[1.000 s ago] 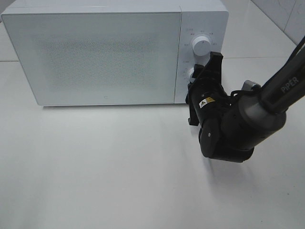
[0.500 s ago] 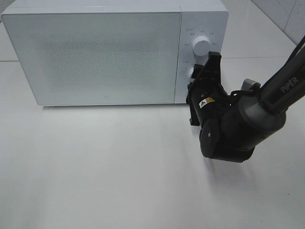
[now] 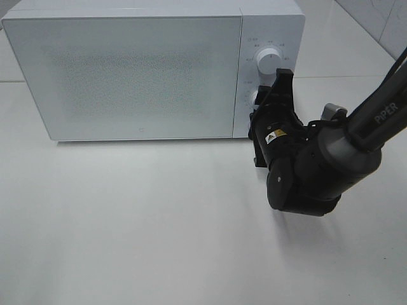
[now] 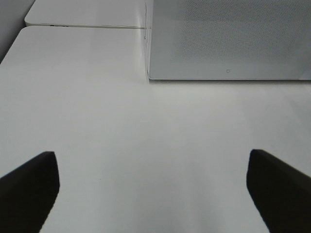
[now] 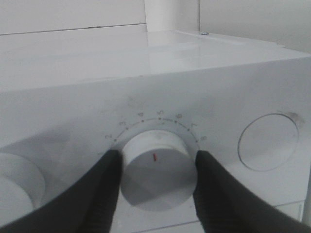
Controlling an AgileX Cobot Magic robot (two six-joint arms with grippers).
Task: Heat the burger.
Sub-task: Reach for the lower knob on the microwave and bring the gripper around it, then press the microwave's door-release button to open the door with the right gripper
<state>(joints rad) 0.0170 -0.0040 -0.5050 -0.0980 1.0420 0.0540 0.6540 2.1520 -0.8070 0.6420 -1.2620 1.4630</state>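
The left gripper is hanging over the white table, its fingers standing wide apart and holding nothing. Farther in, the right gripper is reaching to the microwave control panel. Its fingers are sitting against both sides of the lower knob, gripping it, and the knob's red mark is pointing at the numbered scale. The upper knob is standing free. The microwave's frosted door is sitting shut, and the burger is not showing in any view.
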